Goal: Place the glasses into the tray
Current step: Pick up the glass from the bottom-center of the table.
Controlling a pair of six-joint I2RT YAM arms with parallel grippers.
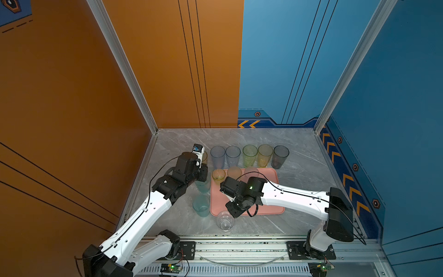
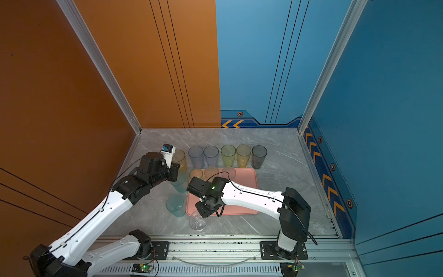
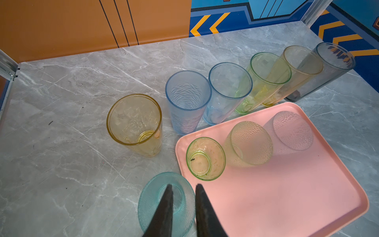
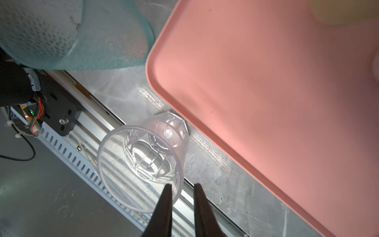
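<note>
the right arm [image 1: 294, 196] lies low across the near part of the tray [image 4: 266, 82], wrist bent down past its near edge. the right pincer [image 4: 181, 184] stands narrowly apart astride the rim of a clear faceted tumbler [image 4: 141, 168], which is upright on the grey marbled bench [image 1: 299, 156] beside the tray; neither finger presses the wall. a stippled teal tumbler [image 1: 201, 206] stands left of the tray. the left arm [image 1: 148, 206] stretches diagonally, wrist tipped down. the left pincer [image 3: 183, 185] hangs well above a second teal tumbler [image 3: 147, 205] at the tray's left edge, no finger inside. by the salmon-pink tray's far rim sit a short green tumbler [image 3: 205, 159], a pale yellow dimpled tumbler [image 3: 249, 143] and a clear dimpled tumbler [image 3: 293, 131]. behind them on the bench stand a tall yellow tumbler [image 3: 134, 123], a rippled blue tumbler [image 3: 187, 98], a smooth blue tumbler [image 3: 227, 92], a tall green tumbler [image 3: 266, 78], an amber tumbler [image 3: 301, 67] and a grey tumbler [image 3: 328, 69].
</note>
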